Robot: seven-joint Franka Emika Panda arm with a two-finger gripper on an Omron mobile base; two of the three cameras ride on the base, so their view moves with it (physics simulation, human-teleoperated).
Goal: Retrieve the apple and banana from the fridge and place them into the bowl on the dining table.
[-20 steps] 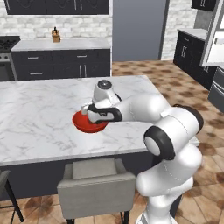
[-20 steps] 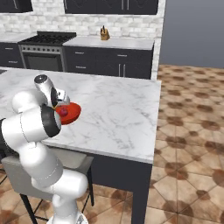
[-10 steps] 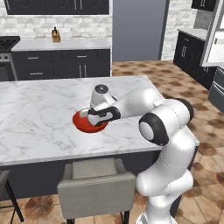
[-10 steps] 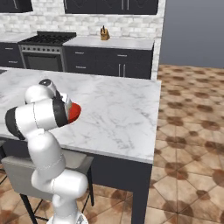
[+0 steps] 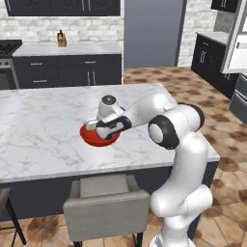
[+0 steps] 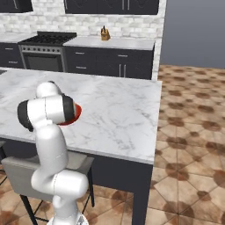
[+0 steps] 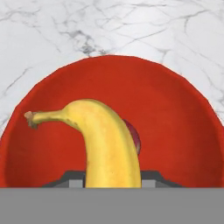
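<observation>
The yellow banana [image 7: 109, 140] rises between my fingertips, and my gripper [image 7: 111, 179] is shut on its lower end. It hangs just above the inside of the red bowl [image 7: 175, 113]. A sliver of the dark red apple [image 7: 134, 136] lies in the bowl behind the banana. From the left base camera, my gripper [image 5: 103, 131] points down over the bowl [image 5: 88, 136] on the white marble dining table [image 5: 43, 125]. From the right base camera my arm hides most of the bowl [image 6: 76, 112]. The fridge's open door [image 5: 239, 43] shows at the far right.
A grey chair [image 5: 106, 205] stands at the table's near edge, just below the bowl. Dark cabinets with a knife block [image 5: 61, 39] and a stove [image 6: 48, 40] line the back wall. Brown tiled floor [image 6: 189, 132] lies to the right of the table.
My hand has shifted slightly left over the bowl and the elbow has swung round. The banana stays in the grip, and the bowl has not moved.
</observation>
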